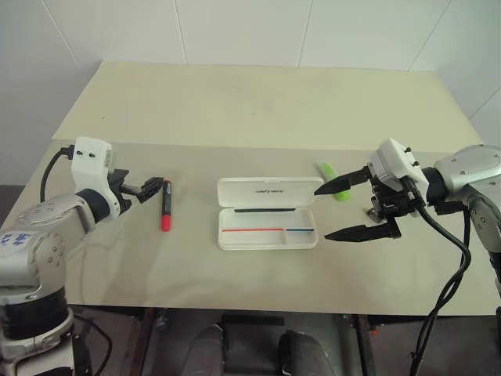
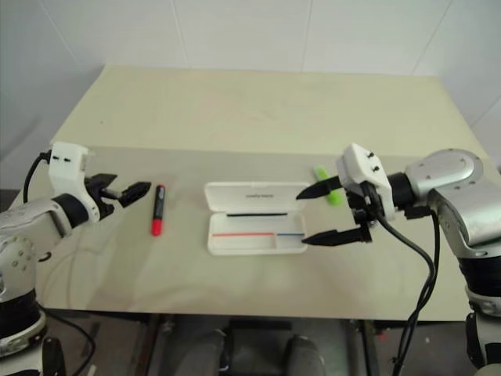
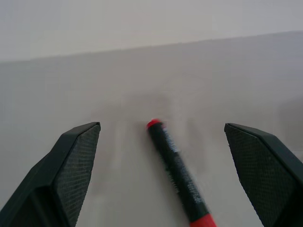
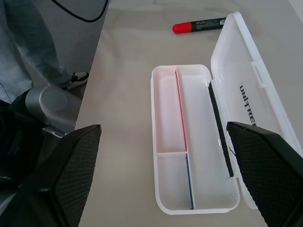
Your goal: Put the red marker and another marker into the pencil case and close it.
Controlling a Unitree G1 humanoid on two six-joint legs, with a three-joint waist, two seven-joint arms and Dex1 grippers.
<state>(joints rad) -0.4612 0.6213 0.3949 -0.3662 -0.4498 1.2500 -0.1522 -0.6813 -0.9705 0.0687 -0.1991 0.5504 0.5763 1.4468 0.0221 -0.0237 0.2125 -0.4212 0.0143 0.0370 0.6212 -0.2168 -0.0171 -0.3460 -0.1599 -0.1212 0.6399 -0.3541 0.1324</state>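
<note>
The red marker (image 1: 166,205), slim with a black barrel and red ends, lies on the table left of the pencil case (image 1: 266,233). The white case lies open, its lid (image 1: 266,190) flat behind the tray, with a red and a blue stripe inside. A lime-green highlighter (image 1: 333,181), the other marker, lies just right of the lid. My left gripper (image 1: 150,190) is open right beside the red marker, which lies between its fingers (image 3: 71,175) in the left wrist view. My right gripper (image 1: 322,213) hovers open at the case's right end, in front of the highlighter.
The cream table (image 1: 258,102) stretches back to a white wall, with bare surface behind and in front of the case. A person's leg (image 4: 23,42) and shoe stand on the floor past the table's front edge in the right wrist view.
</note>
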